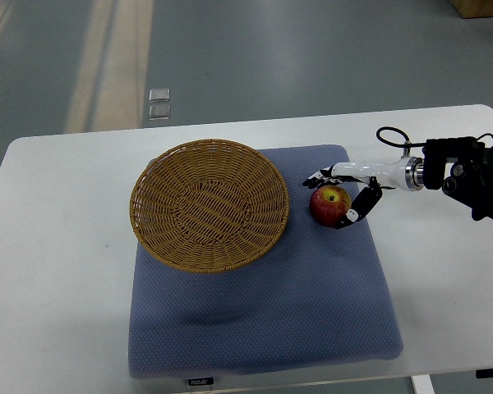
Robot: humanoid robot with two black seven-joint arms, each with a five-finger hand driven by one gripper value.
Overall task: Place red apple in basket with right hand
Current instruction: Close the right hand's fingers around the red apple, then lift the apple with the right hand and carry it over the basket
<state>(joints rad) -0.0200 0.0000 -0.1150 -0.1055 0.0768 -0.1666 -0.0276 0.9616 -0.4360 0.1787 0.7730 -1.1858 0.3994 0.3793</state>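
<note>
Where the near edge of the white table (57, 328) meets the frame, a blue cushion mat (263, 312) begins and runs toward the far side, a small label on its near hem; the mat's near half is bare; farther back, on the mat's left part, sits a round wicker basket (209, 205), its left rim overhanging the mat onto the table; just right of the basket, apart from its rim, the red apple (329, 204) rests on the mat; the right hand (345, 193) reaches in from the right edge, its fingers curled about the apple from the far and right sides, grasping it; beyond the table lies grey floor (312, 49) with two small pale squares (158, 104).
</note>
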